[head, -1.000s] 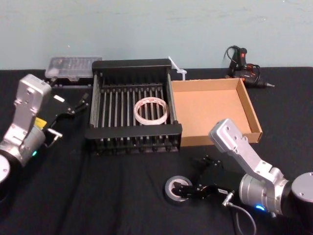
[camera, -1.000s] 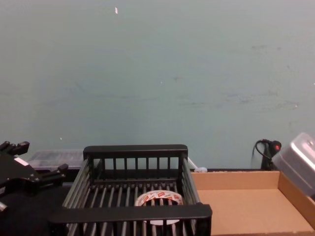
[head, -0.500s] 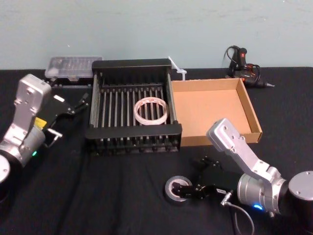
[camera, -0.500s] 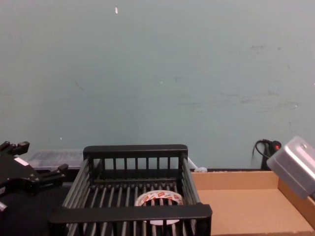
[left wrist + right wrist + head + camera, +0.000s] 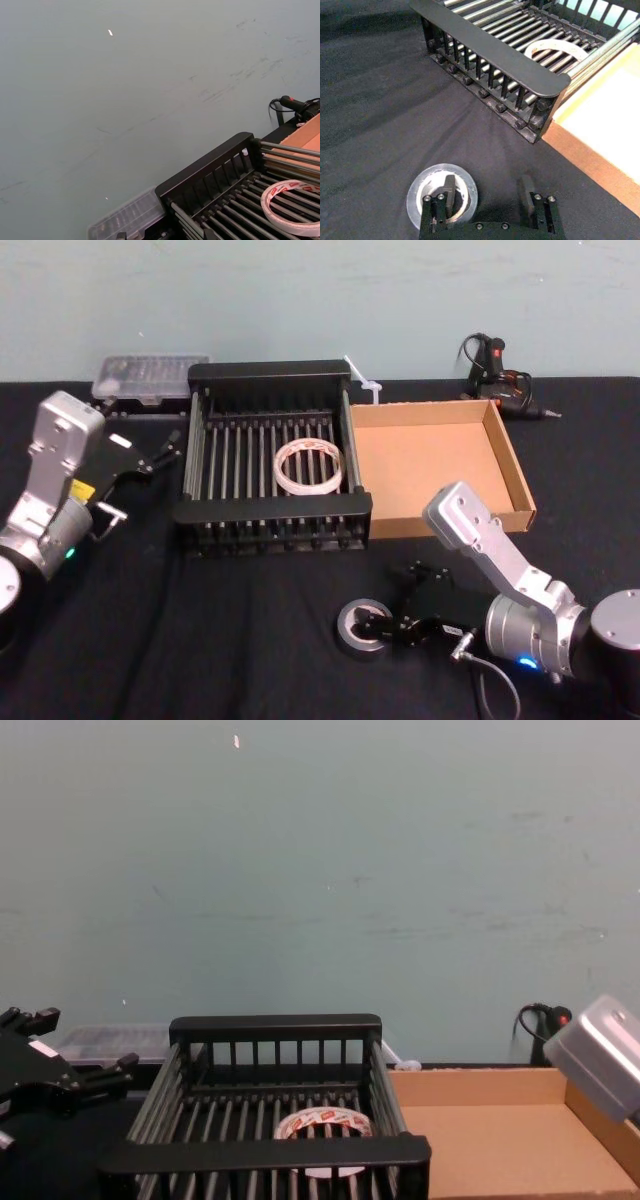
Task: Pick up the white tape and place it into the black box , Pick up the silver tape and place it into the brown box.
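One finger of the spread right end effector (image 5: pixel 487 192) sits inside the silver tape (image 5: pixel 441 195) low in the frame; its other finger stands beside it on the worktop (image 5: pixel 375 125).

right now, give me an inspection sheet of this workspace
surface: black cloth-covered table.
job's things: white tape lies flat on the barred floor of the black box; silver tape lies flat on the cloth in front of both boxes; brown box holds nothing, sits touching the black box's right side.
clutter: clear plastic parts case behind the black box's left corner; glue gun at the far right.
grippers: right gripper open, low, one finger inside the silver tape's core, the other outside the roll; left gripper open, parked left of the black box.
cables: glue gun's black cord; cable by the right wrist.
surroundings: pale green wall.
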`<state>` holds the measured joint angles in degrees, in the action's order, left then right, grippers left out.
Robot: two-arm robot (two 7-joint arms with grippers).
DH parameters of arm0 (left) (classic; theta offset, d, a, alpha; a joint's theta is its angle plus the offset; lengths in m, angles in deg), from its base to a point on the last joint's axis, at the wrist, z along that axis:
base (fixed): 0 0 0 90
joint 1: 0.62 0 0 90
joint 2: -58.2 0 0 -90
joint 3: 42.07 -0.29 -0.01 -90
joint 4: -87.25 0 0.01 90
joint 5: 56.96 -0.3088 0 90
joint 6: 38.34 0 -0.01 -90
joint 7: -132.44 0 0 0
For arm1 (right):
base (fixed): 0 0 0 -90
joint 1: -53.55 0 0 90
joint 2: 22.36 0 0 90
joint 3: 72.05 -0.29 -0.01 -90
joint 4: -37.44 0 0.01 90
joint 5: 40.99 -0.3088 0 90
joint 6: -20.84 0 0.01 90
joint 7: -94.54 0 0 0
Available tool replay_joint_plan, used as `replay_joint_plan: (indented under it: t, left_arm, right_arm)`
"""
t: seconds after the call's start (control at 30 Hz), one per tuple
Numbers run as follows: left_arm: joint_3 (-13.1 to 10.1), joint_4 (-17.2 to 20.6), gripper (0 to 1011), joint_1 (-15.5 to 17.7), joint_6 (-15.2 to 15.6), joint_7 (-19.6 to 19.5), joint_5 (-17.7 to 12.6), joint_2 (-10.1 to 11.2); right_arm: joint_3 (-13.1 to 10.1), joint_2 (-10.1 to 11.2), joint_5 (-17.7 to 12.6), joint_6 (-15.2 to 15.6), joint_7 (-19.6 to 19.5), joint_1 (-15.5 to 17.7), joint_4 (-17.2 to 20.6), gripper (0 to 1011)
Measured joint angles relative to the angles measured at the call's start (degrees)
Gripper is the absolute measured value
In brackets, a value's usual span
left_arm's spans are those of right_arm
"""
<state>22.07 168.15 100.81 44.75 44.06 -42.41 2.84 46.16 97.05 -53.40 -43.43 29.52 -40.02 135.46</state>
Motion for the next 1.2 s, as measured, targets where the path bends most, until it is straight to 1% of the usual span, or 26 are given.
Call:
replay_joint_plan:
  t: [0.03,0.07,0.1,0.17,0.2,0.23,0.27,0.3,0.37,0.4,0.5,0.57,0.6,0.67,0.77,1.0,1.2]
  left_arm:
    - [0.0,0.0,1001,0.0,0.0,0.0,0.0,0.0]
    - [0.0,0.0,1001,0.0,0.0,0.0,0.0,0.0]
    - [0.0,0.0,1001,0.0,0.0,0.0,0.0,0.0]
    - [0.0,0.0,1002,0.0,0.0,0.0,0.0,0.0]
    - [0.0,0.0,1001,0.0,0.0,0.0,0.0,0.0]
    - [0.0,0.0,1001,0.0,0.0,0.0,0.0,0.0]
    - [0.0,0.0,1001,0.0,0.0,0.0,0.0,0.0]
    - [0.0,0.0,1001,0.0,0.0,0.0,0.0,0.0]
    - [0.0,0.0,1001,0.0,0.0,0.0,0.0,0.0]
    - [0.0,0.0,1001,0.0,0.0,0.0,0.0,0.0]
    - [0.0,0.0,1001,0.0,0.0,0.0,0.0,0.0]
    - [0.0,0.0,1001,0.0,0.0,0.0,0.0,0.0]
    - [0.0,0.0,1001,0.0,0.0,0.0,0.0,0.0]
    - [0.0,0.0,1002,0.0,0.0,0.0,0.0,0.0]
    - [0.0,0.0,1001,0.0,0.0,0.0,0.0,0.0]
    - [0.0,0.0,1001,0.0,0.0,0.0,0.0,0.0]
    - [0.0,0.0,1001,0.0,0.0,0.0,0.0,0.0]
  right_arm:
    - [0.0,0.0,0.0,-0.01,0.0,0.0,0.0,840]
    - [0.0,0.01,-0.01,-0.02,-0.01,0.01,0.01,788]
    - [0.0,0.01,-0.01,-0.02,-0.01,0.01,0.02,788]
    - [0.0,0.02,-0.02,-0.04,-0.01,0.02,0.03,732]
    - [0.0,0.03,-0.02,-0.04,-0.02,0.03,0.04,678]
    - [0.0,0.03,-0.02,-0.05,-0.03,0.03,0.04,654]
    - [0.0,0.04,-0.03,-0.05,-0.03,0.04,0.05,594]
    - [0.0,0.04,-0.03,-0.05,-0.03,0.04,0.05,594]
    - [0.01,0.05,-0.03,-0.07,-0.05,0.04,0.06,533]
    - [0.0,0.06,-0.04,-0.07,-0.05,0.04,0.07,474]
    - [0.01,0.07,-0.04,-0.1,-0.05,0.04,0.09,416]
    - [0.01,0.07,-0.05,-0.11,-0.05,0.04,0.09,329]
    - [0.01,0.07,-0.05,-0.11,-0.05,0.04,0.09,309]
    - [0.01,0.07,-0.05,-0.12,-0.05,0.04,0.1,228]
    - [0.01,0.07,-0.05,-0.12,-0.06,0.04,0.1,161]
    - [0.01,0.07,-0.04,-0.19,-0.05,0.05,0.1,151]
    - [0.02,0.05,0.12,-1.17,0.35,0.15,0.04,151]
